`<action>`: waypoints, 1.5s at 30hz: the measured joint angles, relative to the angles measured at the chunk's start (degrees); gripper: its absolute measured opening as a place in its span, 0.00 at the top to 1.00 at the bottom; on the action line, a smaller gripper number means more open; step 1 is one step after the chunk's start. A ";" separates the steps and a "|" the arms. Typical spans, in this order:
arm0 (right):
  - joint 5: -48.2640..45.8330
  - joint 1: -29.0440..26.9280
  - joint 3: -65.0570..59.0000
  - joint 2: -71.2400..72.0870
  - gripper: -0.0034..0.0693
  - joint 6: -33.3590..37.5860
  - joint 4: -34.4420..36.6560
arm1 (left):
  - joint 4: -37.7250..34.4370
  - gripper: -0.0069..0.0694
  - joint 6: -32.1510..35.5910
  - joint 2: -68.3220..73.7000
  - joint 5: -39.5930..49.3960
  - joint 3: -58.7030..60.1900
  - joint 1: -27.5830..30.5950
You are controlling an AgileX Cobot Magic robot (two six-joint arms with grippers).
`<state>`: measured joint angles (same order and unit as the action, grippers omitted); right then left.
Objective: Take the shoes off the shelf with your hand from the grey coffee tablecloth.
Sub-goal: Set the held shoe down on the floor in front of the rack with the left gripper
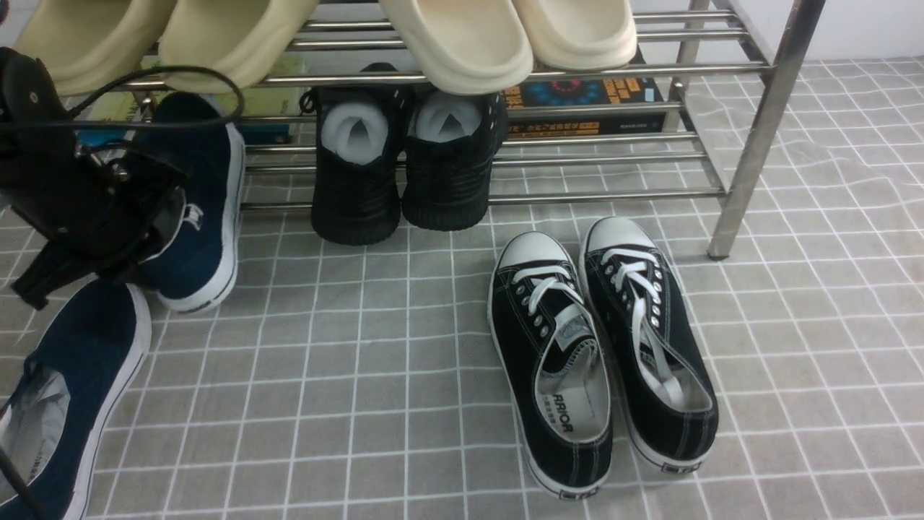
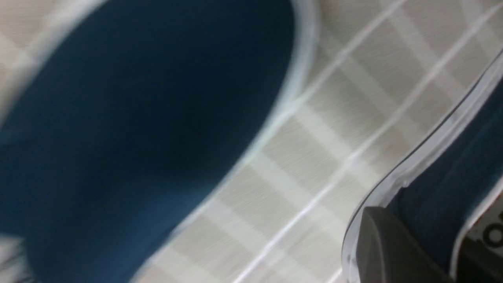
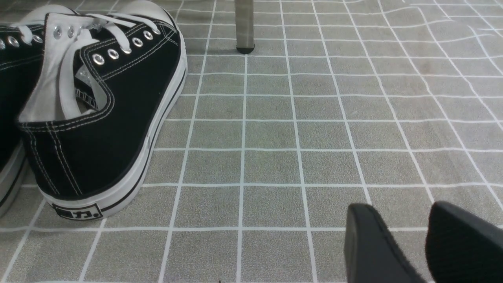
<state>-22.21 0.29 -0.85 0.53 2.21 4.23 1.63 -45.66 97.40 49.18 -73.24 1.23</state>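
One navy-blue slip-on shoe (image 1: 206, 217) leans at the left end of the silver shelf (image 1: 758, 137), its lower end down by the grey grid tablecloth (image 1: 375, 375). My left gripper (image 1: 170, 217) is shut on its side wall at the opening. The blurred left wrist view shows a finger (image 2: 385, 247) against the navy side of this held shoe (image 2: 444, 177). The second navy shoe (image 1: 86, 375) lies on the cloth at the front left and also shows in the left wrist view (image 2: 137, 118). My right gripper (image 3: 401, 220) is open and empty, low over the cloth.
Two black knit shoes (image 1: 401, 180) stuffed with white paper stand on the shelf's lower tier, with books (image 1: 585, 108) behind. Cream slippers (image 1: 462, 43) lie on the top tier. A pair of black lace-up sneakers (image 1: 599, 354) sits on the cloth, near the shelf leg (image 3: 244, 27).
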 joint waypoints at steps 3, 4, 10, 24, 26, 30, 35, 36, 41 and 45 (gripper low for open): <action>0.00 0.00 0.00 0.00 0.63 0.00 0.00 | 2.99 0.87 0.00 -3.09 5.96 0.62 0.00; 0.00 0.00 0.00 0.00 0.63 0.00 0.00 | 4.59 0.87 0.00 -5.11 8.07 1.46 -0.06; 0.00 0.00 0.00 0.00 0.63 0.00 0.00 | 8.63 0.87 -0.33 -12.47 9.51 8.42 -4.76; 0.00 0.00 0.00 0.00 0.63 0.00 0.00 | 16.21 0.87 -13.06 -14.87 6.16 23.77 -13.38; 0.00 0.00 0.00 0.00 0.63 0.00 0.00 | 15.80 0.87 -13.01 -14.87 5.89 24.31 -13.52; 0.00 0.00 0.00 0.00 0.63 0.00 0.00 | 15.01 0.86 -12.82 -14.87 5.66 24.48 -13.63; 0.00 0.00 0.00 0.00 0.63 0.00 0.00 | 15.38 0.80 -12.82 -14.87 6.41 24.48 -13.63; 0.00 0.00 0.00 0.00 0.63 0.00 0.00 | 15.40 0.79 -12.82 -14.87 6.61 24.48 -13.63; 0.00 0.00 0.00 0.00 0.63 0.00 0.00 | 16.13 0.64 -10.47 -15.05 6.71 24.50 -13.63; 0.00 0.00 0.00 0.00 0.63 0.00 0.00 | 17.86 0.48 -5.72 -16.87 9.95 23.90 -13.63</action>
<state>-22.21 0.29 -0.85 0.53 2.21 4.23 19.50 -51.38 80.53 59.13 -49.34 -12.40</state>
